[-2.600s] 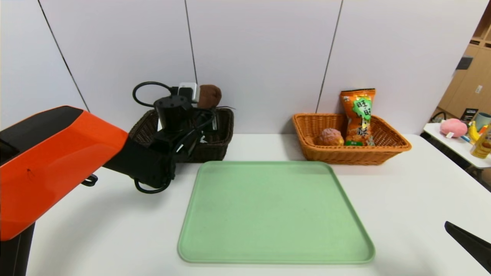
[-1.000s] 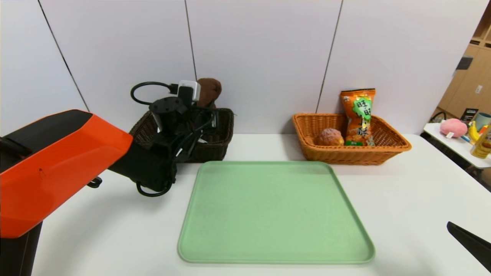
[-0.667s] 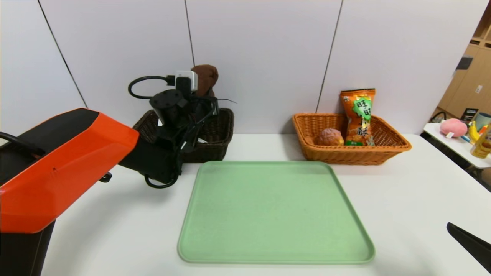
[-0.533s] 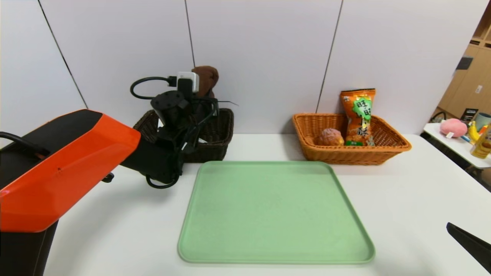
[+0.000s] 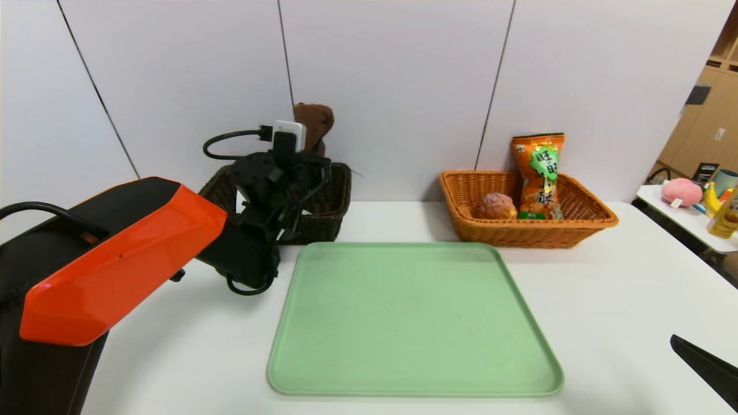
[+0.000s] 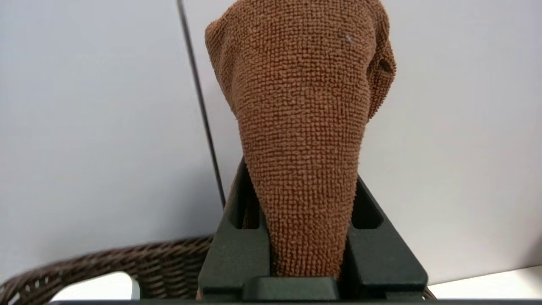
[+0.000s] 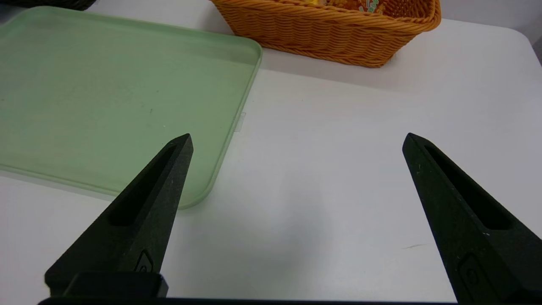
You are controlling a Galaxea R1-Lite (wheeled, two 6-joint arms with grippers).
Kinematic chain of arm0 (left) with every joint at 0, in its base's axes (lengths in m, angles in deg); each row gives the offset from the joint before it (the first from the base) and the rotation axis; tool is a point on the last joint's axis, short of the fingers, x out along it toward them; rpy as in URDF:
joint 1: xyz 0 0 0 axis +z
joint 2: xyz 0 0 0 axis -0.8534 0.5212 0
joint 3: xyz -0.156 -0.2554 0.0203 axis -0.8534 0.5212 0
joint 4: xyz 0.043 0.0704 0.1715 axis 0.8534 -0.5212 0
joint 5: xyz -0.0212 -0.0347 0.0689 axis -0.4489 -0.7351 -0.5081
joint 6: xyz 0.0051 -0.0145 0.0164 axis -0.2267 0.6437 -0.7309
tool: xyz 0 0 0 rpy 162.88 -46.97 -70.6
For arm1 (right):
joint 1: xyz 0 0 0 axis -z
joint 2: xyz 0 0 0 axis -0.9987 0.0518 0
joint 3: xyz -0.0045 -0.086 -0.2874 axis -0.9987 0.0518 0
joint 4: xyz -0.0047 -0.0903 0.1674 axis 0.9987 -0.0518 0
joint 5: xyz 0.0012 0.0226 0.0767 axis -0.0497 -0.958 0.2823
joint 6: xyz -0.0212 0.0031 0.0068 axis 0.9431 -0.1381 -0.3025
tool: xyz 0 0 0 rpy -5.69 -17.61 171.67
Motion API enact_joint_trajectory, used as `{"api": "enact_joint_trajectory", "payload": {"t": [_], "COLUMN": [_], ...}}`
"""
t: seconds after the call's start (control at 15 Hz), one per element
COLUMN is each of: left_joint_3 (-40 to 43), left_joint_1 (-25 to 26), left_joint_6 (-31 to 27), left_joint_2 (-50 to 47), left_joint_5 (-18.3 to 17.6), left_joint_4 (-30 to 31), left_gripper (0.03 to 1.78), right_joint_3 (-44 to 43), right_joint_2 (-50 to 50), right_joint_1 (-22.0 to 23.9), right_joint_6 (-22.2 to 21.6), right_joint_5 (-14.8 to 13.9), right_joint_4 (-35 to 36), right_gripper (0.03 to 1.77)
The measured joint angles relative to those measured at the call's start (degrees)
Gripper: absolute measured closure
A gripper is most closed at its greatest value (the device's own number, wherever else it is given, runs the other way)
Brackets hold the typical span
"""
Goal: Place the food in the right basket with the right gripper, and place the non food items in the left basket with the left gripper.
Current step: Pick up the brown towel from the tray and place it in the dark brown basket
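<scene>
Left gripper (image 6: 305, 237) is clamped on the brown towel (image 6: 302, 127) over the dark basket (image 5: 323, 199) at the table's far-left edge; right gripper (image 7: 296, 140) gapes wide, holding nothing.

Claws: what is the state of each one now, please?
Left claw: closed on the brown towel, above the dark basket.
Right claw: open, empty, above the table.
</scene>
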Motion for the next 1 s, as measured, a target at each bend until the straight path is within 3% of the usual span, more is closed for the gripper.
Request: {"api": "enact_joint_trajectory", "payload": {"t": [0.13, 0.27, 0.47, 0.6, 0.8, 1.0], "left_joint_3": [0.27, 1.23, 3.80, 6.36, 7.16, 7.33], "left_joint_1": [0.22, 0.22, -0.06, -1.02, -1.60, -1.63], "left_joint_6": [-0.60, -0.68, -1.57, -1.77, -0.33, 3.94], "left_joint_2": [1.04, 1.34, -0.01, -2.07, -4.23, -4.97], "left_joint_5": [-2.84, -3.39, -2.69, 0.41, 2.04, 2.73], "left_joint_4": [2.95, 2.97, -0.67, -5.90, -8.39, -7.84], "left_gripper": [1.40, 1.40, 1.40, 1.40, 1.40, 1.40], "right_joint_3": [-0.05, -0.21, -4.16, -9.23, -16.23, -14.46], "right_joint_2": [-0.01, 0.00, 1.67, 5.10, 11.82, 13.73], "right_joint_1": [-0.06, -0.06, -1.66, -5.83, -9.92, -10.62], "right_joint_6": [0.59, 2.65, 8.74, 13.62, 18.14, 17.85], "right_joint_5": [1.44, 2.27, 8.19, 12.06, 12.68, 11.23], "right_joint_4": [0.00, -0.09, -0.57, -0.63, -0.30, -0.24], "right_gripper": [0.09, 0.09, 0.09, 0.09, 0.09, 0.09]}}
